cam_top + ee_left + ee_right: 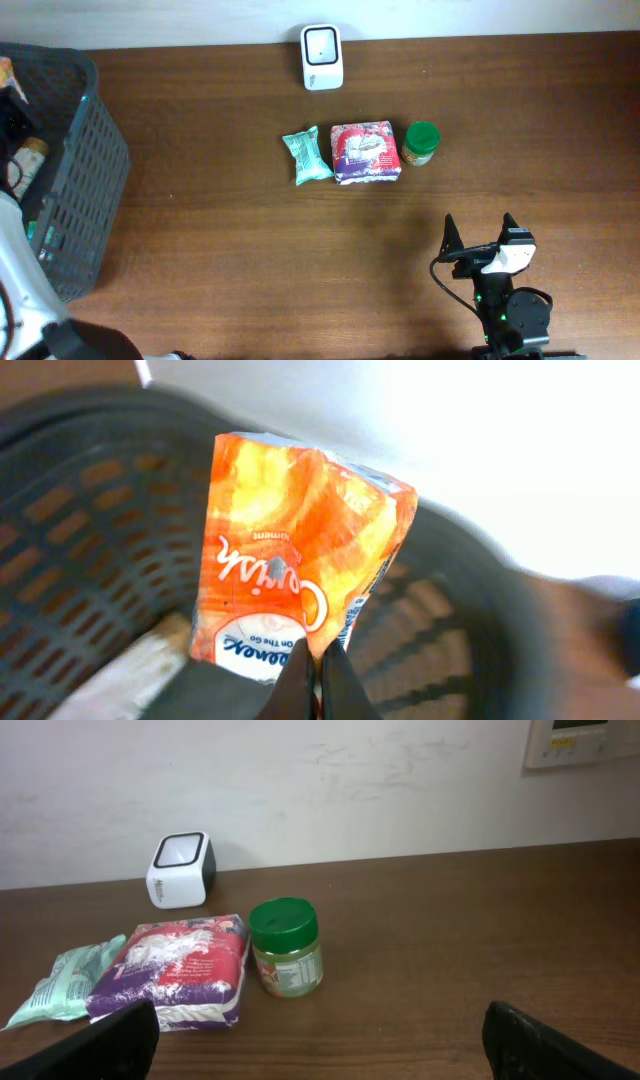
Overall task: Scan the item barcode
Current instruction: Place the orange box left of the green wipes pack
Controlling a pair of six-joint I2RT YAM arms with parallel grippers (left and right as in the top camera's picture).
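In the left wrist view, the left gripper sits at the bottom centre of the frame, its 2 dark fingers pressed together and pinching the lower edge of the orange packet. The packet stands upright in the middle of the frame, white lettering on its face, with the dark mesh basket behind and around it (whether a barcode faces the camera is unclear). In the overhead view the basket fills the left edge. The white scanner sits at top centre of the brown table. Below it, 3 items lie in a row: a teal pouch, a red-and-purple pack and a green-lidded jar. The right gripper, lower right, is spread wide and holds nothing.
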